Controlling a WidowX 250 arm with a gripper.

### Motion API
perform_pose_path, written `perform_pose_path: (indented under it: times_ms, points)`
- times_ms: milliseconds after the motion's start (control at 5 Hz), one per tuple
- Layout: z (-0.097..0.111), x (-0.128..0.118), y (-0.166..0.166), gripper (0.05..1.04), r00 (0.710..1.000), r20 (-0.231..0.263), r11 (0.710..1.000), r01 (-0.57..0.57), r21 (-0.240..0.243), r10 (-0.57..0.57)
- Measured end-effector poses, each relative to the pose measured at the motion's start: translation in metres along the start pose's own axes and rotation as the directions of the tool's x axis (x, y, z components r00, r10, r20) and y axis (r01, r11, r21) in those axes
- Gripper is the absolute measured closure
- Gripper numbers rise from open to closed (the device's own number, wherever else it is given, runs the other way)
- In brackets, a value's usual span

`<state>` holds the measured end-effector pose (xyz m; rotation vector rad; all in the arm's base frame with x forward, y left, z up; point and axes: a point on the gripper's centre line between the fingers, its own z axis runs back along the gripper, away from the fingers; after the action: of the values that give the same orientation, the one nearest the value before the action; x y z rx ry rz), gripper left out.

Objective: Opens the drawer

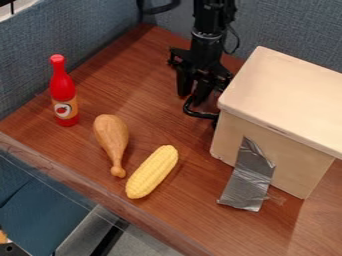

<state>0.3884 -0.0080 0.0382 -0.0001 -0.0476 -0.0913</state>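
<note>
On the wood-grained brown tabletop [137, 67], ridged yellow toy corn [152, 172] was laid in front of the black claw [191, 97], held partly open. Whether the curved black handle [192, 113] of the boxy beige drawer unit [294, 100] beside it was gripped could not be told. Behind, blue fabric panels [290, 25] were set.

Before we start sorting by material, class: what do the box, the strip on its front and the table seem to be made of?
Box: probably pale, unpainted wood, judging by its plain, even tan panels. Strip: likely silver duct tape, crinkled and shiny. Table: reddish-brown with visible grain, so wood or wood-look laminate, smooth with a slight sheen.
</note>
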Motion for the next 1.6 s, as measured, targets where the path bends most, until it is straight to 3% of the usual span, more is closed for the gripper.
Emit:
perform_pose_path:
  times_ms: [200, 400, 1000, 1600]
  points:
    - [0.0, 0.0, 0.005, 0.912, 1.0, 0.0, 1.0, -0.028, -0.006, 0.028]
    - [-0.003, 0.002, 0.015, 0.947, 0.998, -0.013, 0.998, -0.056, -0.011, 0.056]
    - [-0.004, 0.007, 0.066, 0.955, 0.993, -0.033, 0.994, -0.114, 0.002, 0.114]
    - [0.006, -0.001, 0.111, 0.955, 0.983, -0.037, 0.982, -0.179, 0.057, 0.181]
